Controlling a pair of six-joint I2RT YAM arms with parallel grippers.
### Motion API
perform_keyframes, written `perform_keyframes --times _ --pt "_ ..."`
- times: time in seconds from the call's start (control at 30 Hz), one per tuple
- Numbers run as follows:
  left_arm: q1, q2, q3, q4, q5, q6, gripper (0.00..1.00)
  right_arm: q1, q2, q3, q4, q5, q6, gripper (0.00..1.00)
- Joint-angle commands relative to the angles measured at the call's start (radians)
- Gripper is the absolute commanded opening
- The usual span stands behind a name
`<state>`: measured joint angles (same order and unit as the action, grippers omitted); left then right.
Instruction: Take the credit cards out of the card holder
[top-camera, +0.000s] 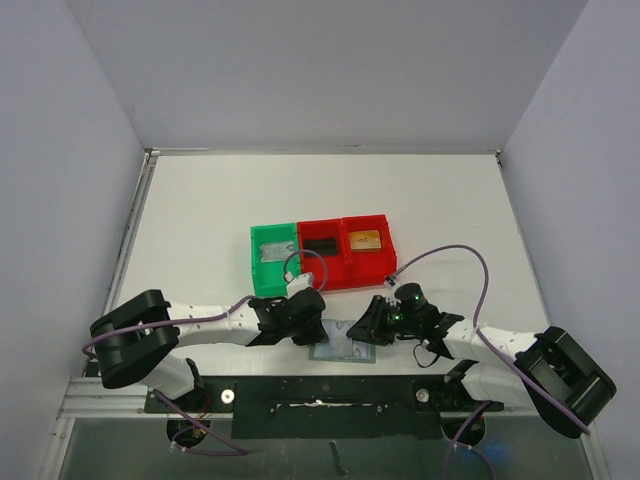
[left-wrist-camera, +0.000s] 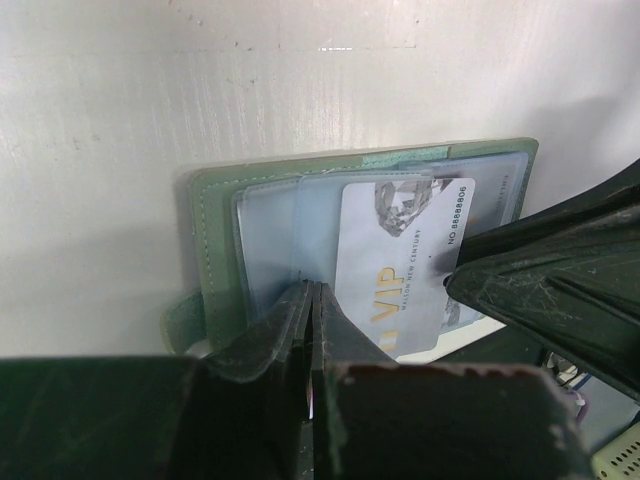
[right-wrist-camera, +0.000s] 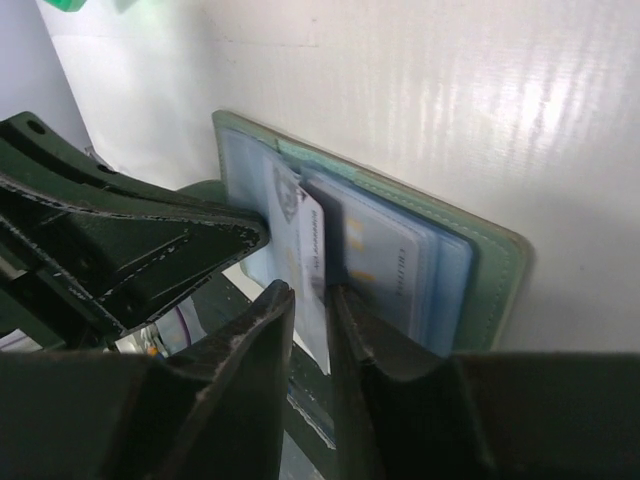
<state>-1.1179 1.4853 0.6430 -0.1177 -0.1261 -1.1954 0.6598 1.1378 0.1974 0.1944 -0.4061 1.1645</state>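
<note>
The card holder (top-camera: 343, 351) lies open at the table's near edge, grey-green with pale blue clear pockets (left-wrist-camera: 215, 230) (right-wrist-camera: 490, 270). A pale credit card marked VIP (left-wrist-camera: 400, 250) sticks partly out of a pocket. My right gripper (top-camera: 362, 328) (right-wrist-camera: 312, 290) is slightly open at this card's edge (right-wrist-camera: 308, 235). Another card (right-wrist-camera: 385, 260) sits in the pocket beside it. My left gripper (top-camera: 318, 330) (left-wrist-camera: 313, 290) is shut, its tips at the VIP card's other edge. The holder is mostly visible between both grippers in the top view.
A green bin (top-camera: 273, 260) and two red bins (top-camera: 322, 255) (top-camera: 366, 247) stand in a row just behind the grippers. One red bin holds a dark item, the other a gold one. A black rail (top-camera: 320, 400) runs along the near edge. White walls enclose the table.
</note>
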Motion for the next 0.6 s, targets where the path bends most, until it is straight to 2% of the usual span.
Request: perform_keyframes --times 0.0,0.1,0.27,0.33,0.43,0.57 --pt "-0.008 0.06 -0.012 -0.101 -0.043 0.022 0.0 -0.004 0.024 -0.004 0.078 -0.005 0.012 0.25" --pt "-0.008 0.063 -0.011 -0.105 -0.045 0.021 0.0 0.0 0.055 -0.008 0.117 -0.016 0.014 0.25" --pt "-0.008 0.064 -0.014 -0.107 -0.047 0.017 0.0 0.001 0.063 -0.011 0.117 -0.024 -0.002 0.06" --pt "-0.008 0.061 -0.014 -0.113 -0.054 0.014 0.0 -0.001 0.033 -0.007 0.076 -0.015 -0.016 0.01" --pt "-0.008 0.053 -0.013 -0.135 -0.069 0.007 0.0 -0.01 -0.034 -0.005 -0.013 0.008 -0.042 0.0" --pt "-0.008 0.034 -0.015 -0.14 -0.081 0.004 0.0 -0.018 -0.089 -0.014 -0.049 0.003 -0.048 0.0"
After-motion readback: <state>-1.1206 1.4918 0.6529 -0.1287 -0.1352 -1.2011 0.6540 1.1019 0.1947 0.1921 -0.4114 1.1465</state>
